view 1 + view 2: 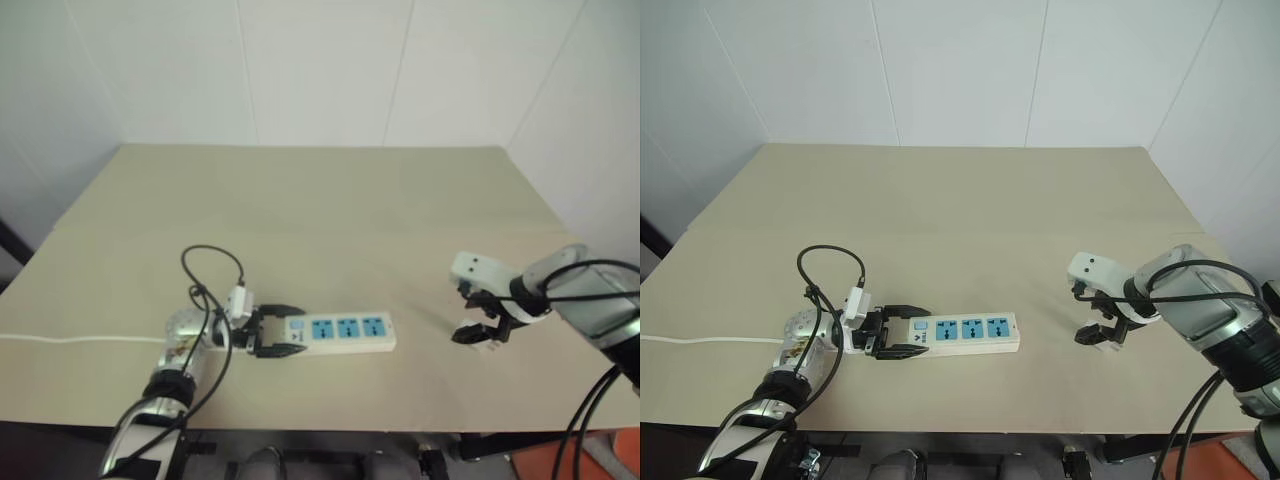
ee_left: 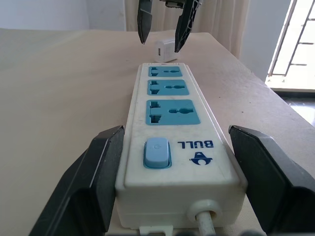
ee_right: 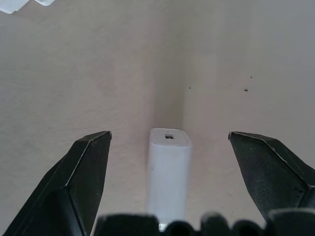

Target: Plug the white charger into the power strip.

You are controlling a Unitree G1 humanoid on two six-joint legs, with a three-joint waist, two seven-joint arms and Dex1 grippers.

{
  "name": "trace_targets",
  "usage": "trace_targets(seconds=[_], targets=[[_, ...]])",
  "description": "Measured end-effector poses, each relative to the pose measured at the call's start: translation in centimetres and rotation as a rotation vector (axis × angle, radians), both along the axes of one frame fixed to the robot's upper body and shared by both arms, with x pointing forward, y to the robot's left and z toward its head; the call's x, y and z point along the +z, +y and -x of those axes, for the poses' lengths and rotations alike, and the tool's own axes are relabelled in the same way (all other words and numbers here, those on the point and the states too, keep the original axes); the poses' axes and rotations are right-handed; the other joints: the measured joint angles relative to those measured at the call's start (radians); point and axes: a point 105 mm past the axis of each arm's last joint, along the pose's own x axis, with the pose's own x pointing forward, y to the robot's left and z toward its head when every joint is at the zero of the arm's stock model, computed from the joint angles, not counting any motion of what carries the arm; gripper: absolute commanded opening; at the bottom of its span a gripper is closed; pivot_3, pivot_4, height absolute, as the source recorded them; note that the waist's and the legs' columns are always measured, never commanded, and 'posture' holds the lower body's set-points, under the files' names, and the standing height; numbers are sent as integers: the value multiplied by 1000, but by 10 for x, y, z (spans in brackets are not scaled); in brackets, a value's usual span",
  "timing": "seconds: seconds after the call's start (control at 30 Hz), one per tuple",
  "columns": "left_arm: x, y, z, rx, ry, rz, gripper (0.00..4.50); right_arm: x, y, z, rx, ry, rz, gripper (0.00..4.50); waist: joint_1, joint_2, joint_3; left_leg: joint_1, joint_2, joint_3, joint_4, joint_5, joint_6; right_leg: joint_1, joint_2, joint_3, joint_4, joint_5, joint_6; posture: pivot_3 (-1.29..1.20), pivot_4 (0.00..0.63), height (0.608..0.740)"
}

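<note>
Left gripper [image 1: 902, 332] straddling power strip [image 1: 965, 333] switch end, fingers apart; right gripper [image 3: 167, 147] wide open over white charger [image 3: 169, 172], holding nothing, on tabletop [image 1: 970, 220].

You have a beige table [image 1: 330, 200] bearing the power strip [image 1: 345, 331], its thin white cord [image 1: 70, 339] trailing left, and the white charger [image 3: 169, 169] lying well right.

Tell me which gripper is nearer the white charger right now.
Right. The right gripper hangs over the white charger, jaws open either side. The left gripper is across the table, around the power strip.
</note>
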Motion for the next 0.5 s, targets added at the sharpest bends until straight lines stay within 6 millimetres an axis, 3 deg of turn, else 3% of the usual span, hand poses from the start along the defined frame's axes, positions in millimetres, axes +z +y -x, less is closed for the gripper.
trace_targets(seconds=[0.1,0.17,0.27,0.47,0.5], targets=[[0,0,0,-1,-4,-4,3204,-3,-3,0,-5,16,23,4500,1,0,0,0,0,0,0,0,0,0,0,0,0,0,0,0,150,740],[0,0,0,-1,-5,-5,3204,-6,-5,0,-12,27,27,4134,1,0,0,0,0,0,0,0,0,0,0,0,0,0,0,0,150,740],[0,0,0,3,-6,-5,3204,-9,-5,0,-17,47,16,3270,0,0,0,0,0,0,0,0,0,0,0,0,0,0,0,0,150,740],[0,0,0,13,-6,-5,3204,-14,-3,-2,-20,56,14,1130,0,0,0,0,0,0,1,0,0,0,0,0,1,0,0,0,150,740],[0,1,0,14,-6,-5,3204,-14,-2,-3,-18,54,14,1116,-1,0,0,0,0,0,1,0,0,0,0,0,1,0,0,0,150,740]])
